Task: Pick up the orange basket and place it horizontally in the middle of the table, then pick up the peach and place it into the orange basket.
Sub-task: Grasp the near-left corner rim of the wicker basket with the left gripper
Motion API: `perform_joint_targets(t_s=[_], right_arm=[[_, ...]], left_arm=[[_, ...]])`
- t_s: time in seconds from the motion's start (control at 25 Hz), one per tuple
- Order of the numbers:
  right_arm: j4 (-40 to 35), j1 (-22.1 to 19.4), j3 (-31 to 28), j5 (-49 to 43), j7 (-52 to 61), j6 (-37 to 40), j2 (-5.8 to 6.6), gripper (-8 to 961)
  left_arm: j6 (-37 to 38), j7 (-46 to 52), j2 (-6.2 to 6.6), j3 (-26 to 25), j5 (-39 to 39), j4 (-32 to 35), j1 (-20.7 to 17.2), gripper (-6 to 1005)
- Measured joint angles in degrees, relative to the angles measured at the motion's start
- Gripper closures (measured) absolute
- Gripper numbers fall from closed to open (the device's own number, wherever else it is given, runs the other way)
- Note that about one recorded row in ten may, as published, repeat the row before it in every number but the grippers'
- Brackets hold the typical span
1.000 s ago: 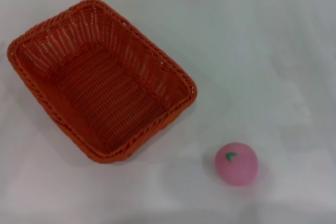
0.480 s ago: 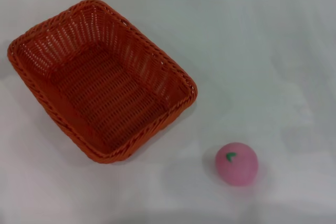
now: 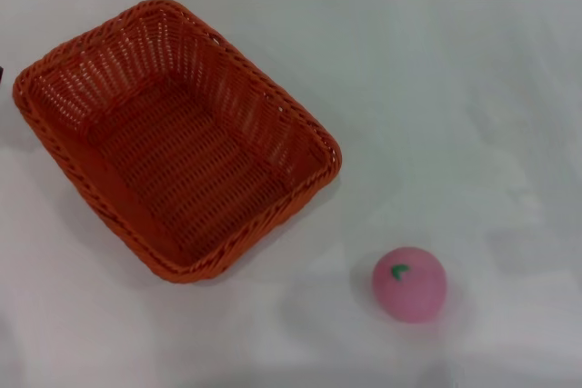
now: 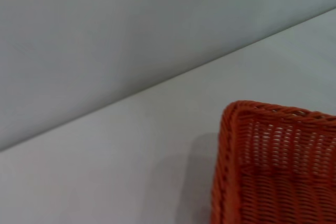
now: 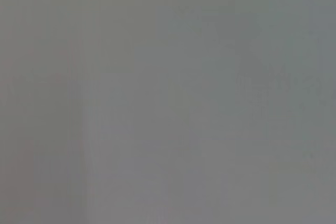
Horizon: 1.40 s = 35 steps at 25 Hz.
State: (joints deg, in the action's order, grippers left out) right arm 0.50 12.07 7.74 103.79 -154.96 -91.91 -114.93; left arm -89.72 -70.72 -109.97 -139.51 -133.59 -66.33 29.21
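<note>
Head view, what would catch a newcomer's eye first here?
The orange basket stands out first: large, empty, lying at a slant on the left part of the white table; one of its corners also shows in the left wrist view. Next comes the small pink peach, alone on the table nearer the robot and to the basket's right, apart from it. Neither pincer is in view.

My head camera looks down from high up at the table. It sees the whole orange basket on my left side and the peach nearer to me. My left wrist camera sits low and close. It looks across the table at one corner of the orange basket, with a gray wall behind. Both share that basket. My right wrist camera shows only plain gray.
</note>
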Motion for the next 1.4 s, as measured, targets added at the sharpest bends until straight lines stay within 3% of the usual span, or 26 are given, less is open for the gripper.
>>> perform_joint_targets(t_s=[0.32, 0.76, 1.04, 1.4], right_arm=[[0.14, 0.17, 0.20, -0.03, 0.01, -0.24, 0.00, 111], [0.83, 0.75, 0.27, -0.18, 0.01, -0.47, -0.13, 112], [1.57, 1.08, 0.44, -0.37, -0.06, -0.49, -0.12, 112], [1.61, 0.83, 0.94, -0.37, -0.09, -0.81, -0.11, 112]], left_arm=[[4.47, -5.70, -1.38, -0.05, 0.17, 1.15, -0.57, 123], [12.00, -14.48, -2.99, -0.23, 2.32, 8.97, 0.05, 123], [13.92, -19.37, -2.29, -0.31, 5.63, 15.60, 1.61, 123], [17.67, -21.93, -2.37, -0.27, 5.80, 20.33, 2.17, 124]])
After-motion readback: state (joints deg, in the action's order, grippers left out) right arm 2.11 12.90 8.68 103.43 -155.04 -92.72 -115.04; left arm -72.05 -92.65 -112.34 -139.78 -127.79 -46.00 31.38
